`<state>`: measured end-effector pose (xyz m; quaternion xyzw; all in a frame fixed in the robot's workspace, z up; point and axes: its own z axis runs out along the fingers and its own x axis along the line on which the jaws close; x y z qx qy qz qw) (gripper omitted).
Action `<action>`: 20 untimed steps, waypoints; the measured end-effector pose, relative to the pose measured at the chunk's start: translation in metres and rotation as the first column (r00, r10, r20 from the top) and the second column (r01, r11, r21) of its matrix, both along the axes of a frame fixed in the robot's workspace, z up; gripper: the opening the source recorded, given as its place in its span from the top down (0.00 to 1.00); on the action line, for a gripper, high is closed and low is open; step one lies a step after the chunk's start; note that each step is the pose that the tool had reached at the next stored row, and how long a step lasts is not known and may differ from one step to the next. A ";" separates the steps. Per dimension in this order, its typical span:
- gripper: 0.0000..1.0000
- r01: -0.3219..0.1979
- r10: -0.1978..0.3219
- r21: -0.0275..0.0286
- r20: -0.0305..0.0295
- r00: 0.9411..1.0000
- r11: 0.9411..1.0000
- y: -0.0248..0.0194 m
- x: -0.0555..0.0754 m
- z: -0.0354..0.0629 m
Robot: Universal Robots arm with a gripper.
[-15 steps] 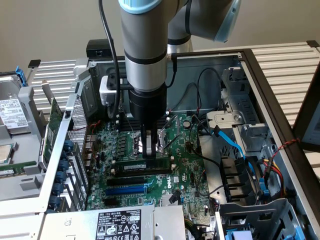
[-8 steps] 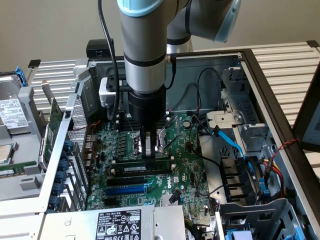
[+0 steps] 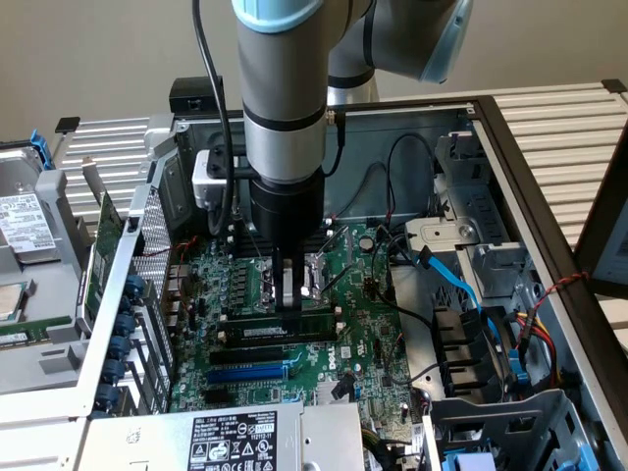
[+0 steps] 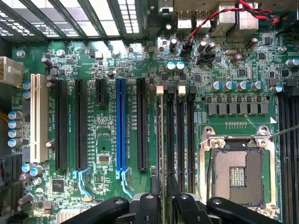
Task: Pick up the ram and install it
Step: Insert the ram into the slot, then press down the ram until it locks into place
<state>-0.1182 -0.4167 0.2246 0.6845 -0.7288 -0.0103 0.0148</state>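
Your hand (image 3: 287, 294) sits over the ram (image 3: 285, 327), fingers slightly apart around its top edge, grip looks loose. Ram stands in a memory slot (image 4: 161, 135) beside the processor socket (image 4: 237, 173). Risk: uneven seating, one end could ride up unlatched.

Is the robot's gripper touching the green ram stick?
Cannot tell. In the exterior view the gripper comes down right at the ram standing in its slot, but neither contact nor a gap shows plainly.
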 end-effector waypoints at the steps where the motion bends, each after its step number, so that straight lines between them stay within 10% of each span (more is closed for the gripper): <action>1: 0.79 0.000 0.000 0.001 0.000 1.000 1.000 0.0000 0.000 0.0013; 20: 0.79 0.000 0.000 0.005 -0.001 1.000 1.000 -0.0008 0.000 0.0158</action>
